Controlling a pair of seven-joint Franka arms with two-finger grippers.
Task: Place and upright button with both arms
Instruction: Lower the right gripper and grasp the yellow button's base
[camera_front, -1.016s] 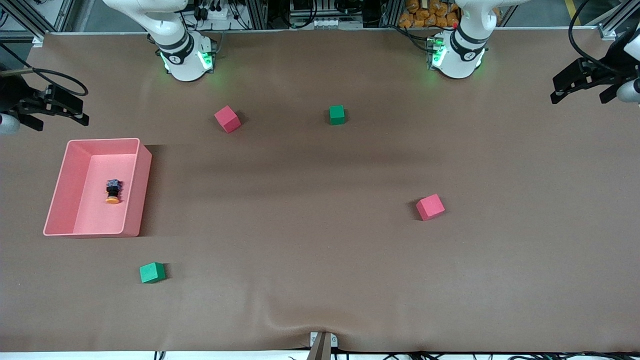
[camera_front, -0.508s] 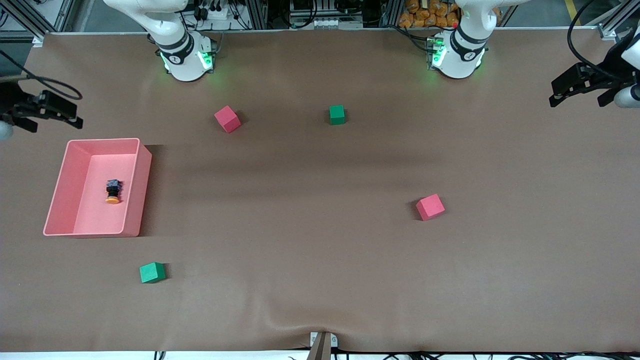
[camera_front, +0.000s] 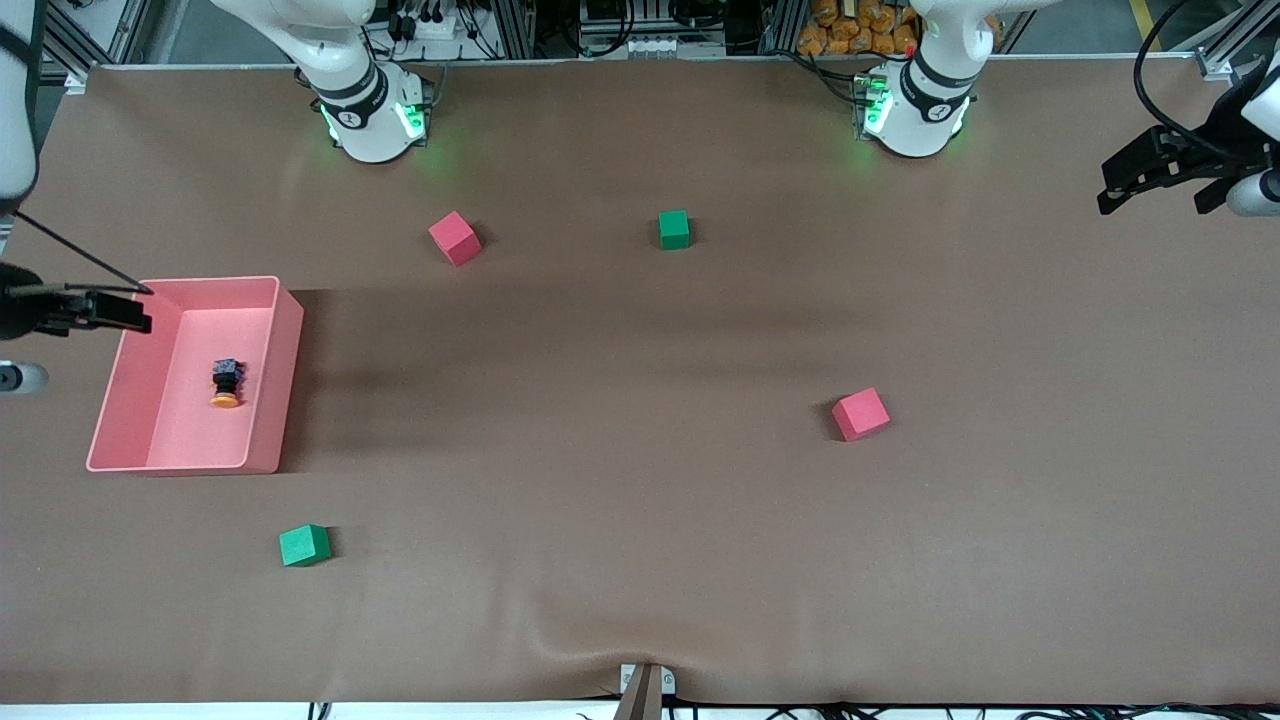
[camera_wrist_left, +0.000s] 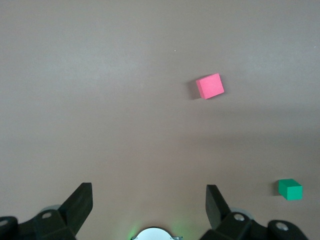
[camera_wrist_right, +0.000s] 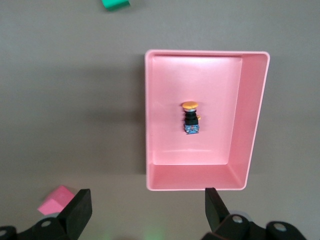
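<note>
The button (camera_front: 227, 384) lies on its side on the floor of the pink bin (camera_front: 291, 330), its orange cap turned toward the front camera. The right wrist view shows the button (camera_wrist_right: 190, 118) inside the bin (camera_wrist_right: 195, 183) too. My right gripper (camera_front: 128, 310) hangs open and empty over the table beside the bin's rim, at the right arm's end. From its wrist, the right gripper (camera_wrist_right: 146, 201) straddles bare table just outside a short wall of the bin. My left gripper (camera_front: 1155, 192) waits open and empty over the left arm's end of the table; in the left wrist view the left gripper (camera_wrist_left: 149, 196) frames bare table.
Two pink cubes (camera_front: 455, 237) (camera_front: 860, 414) and two green cubes (camera_front: 674, 229) (camera_front: 304, 545) lie scattered on the brown table. The left wrist view shows a pink cube (camera_wrist_left: 210, 86) and a green cube (camera_wrist_left: 290, 189). In the right wrist view are a green cube (camera_wrist_right: 116, 4) and a pink cube (camera_wrist_right: 55, 200).
My right gripper has travelled from over the table's end to beside the bin's rim. The left gripper has hardly shifted. The button and the cubes lie as before.
</note>
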